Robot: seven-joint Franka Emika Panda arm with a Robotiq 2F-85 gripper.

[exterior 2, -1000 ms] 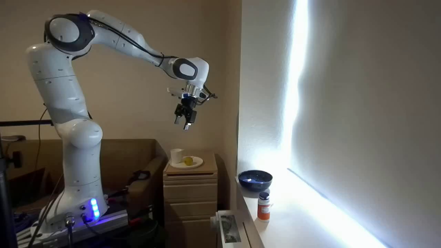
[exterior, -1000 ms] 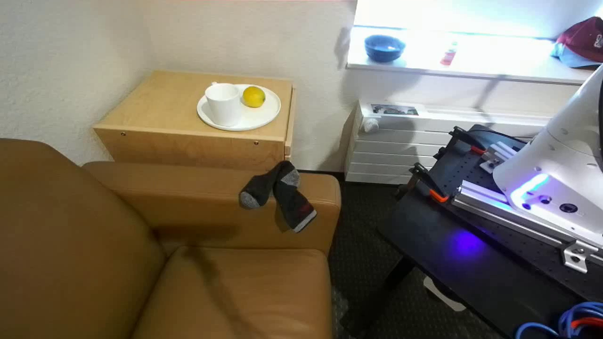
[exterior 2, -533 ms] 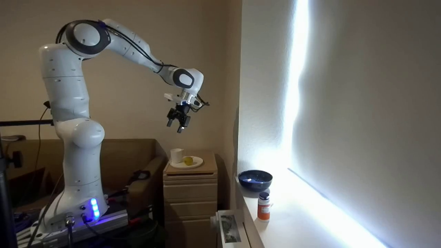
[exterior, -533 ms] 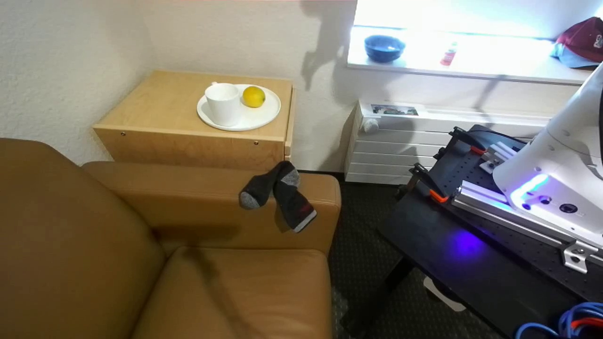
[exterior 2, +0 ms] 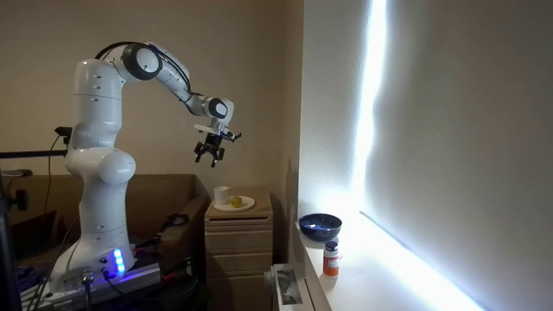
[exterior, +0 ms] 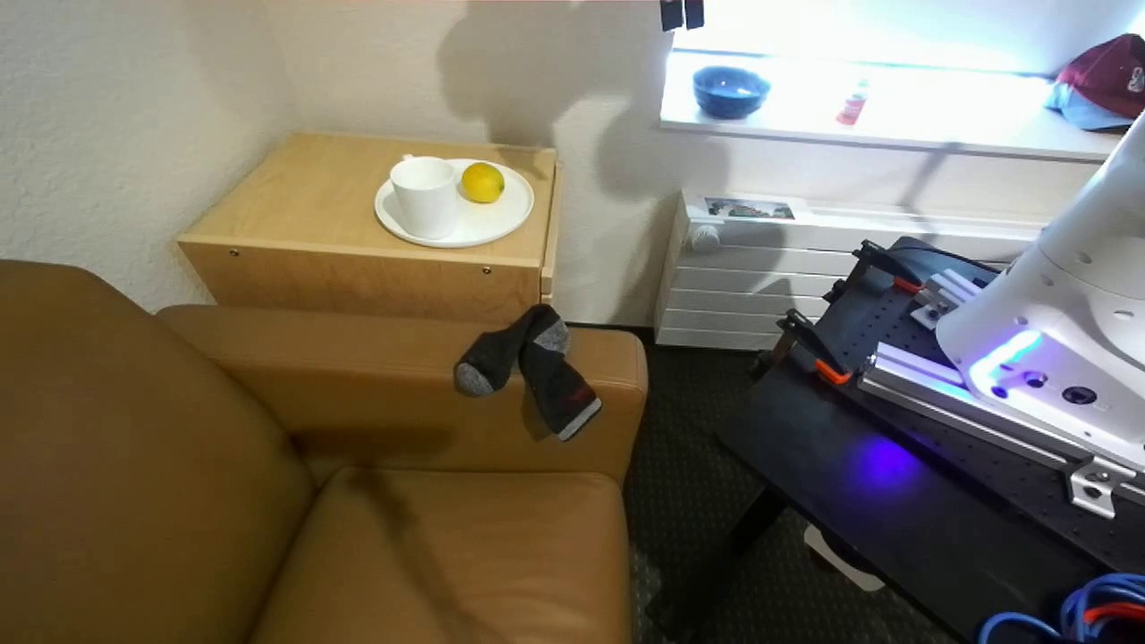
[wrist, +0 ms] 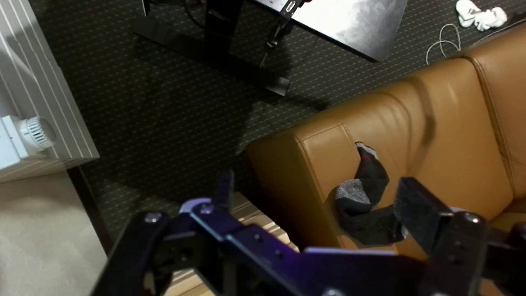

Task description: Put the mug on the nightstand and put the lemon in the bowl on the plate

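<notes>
The white mug stands upright on the white plate, and the yellow lemon lies beside it on that same plate. Under them is the light-wood nightstand. Away from these, the dark blue bowl rests on the windowsill; it appears empty. High in the air, above the level of the mug, hangs my gripper, with only its fingertips showing at the top edge in an exterior view. Its fingers are spread wide with nothing between them in the wrist view, where mug, lemon, plate and bowl are out of view.
A brown sofa adjoins the nightstand, with dark socks over its arm. Near the bowl on the sill stands a bottle with an orange label. Below the sill is a white radiator. A black table carries the arm's base.
The arm has drawn back and lower, its gripper moving left and slightly down in an exterior view. The fingertips have come into sight at the top of an exterior view. The objects stay put.
</notes>
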